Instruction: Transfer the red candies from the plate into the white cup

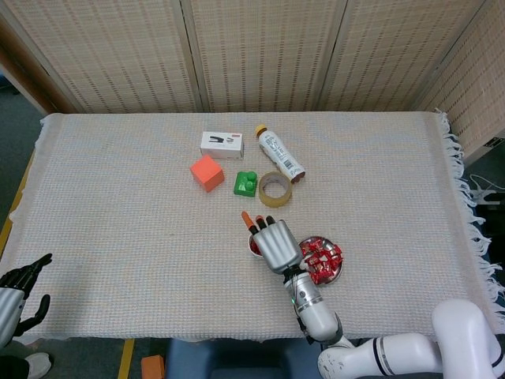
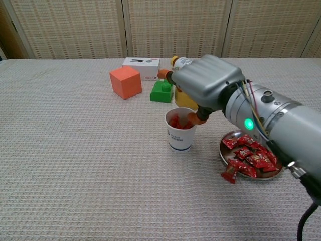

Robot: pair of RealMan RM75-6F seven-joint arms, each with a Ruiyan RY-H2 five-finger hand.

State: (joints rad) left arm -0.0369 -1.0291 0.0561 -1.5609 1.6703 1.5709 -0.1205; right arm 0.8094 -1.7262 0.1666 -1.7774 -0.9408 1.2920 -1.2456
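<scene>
The white cup (image 2: 179, 138) stands upright left of the metal plate (image 2: 223, 151) and has red candies (image 2: 178, 122) inside it. More red candies (image 2: 251, 156) fill the plate, and one hangs over its front edge. My right hand (image 2: 208, 83) hovers just above the cup, its fingers stretched out and its thumb near the rim, holding nothing. In the head view the right hand (image 1: 276, 243) covers most of the cup, with the plate (image 1: 338, 273) to its right. My left hand (image 1: 20, 288) hangs at the table's near left corner, fingers apart and empty.
Behind the cup lie an orange cube (image 2: 125, 82), a green block (image 2: 161, 92), a white box (image 2: 141, 68), a tape roll (image 1: 275, 189) and a bottle (image 1: 279, 153) on its side. The woven cloth covers the whole table.
</scene>
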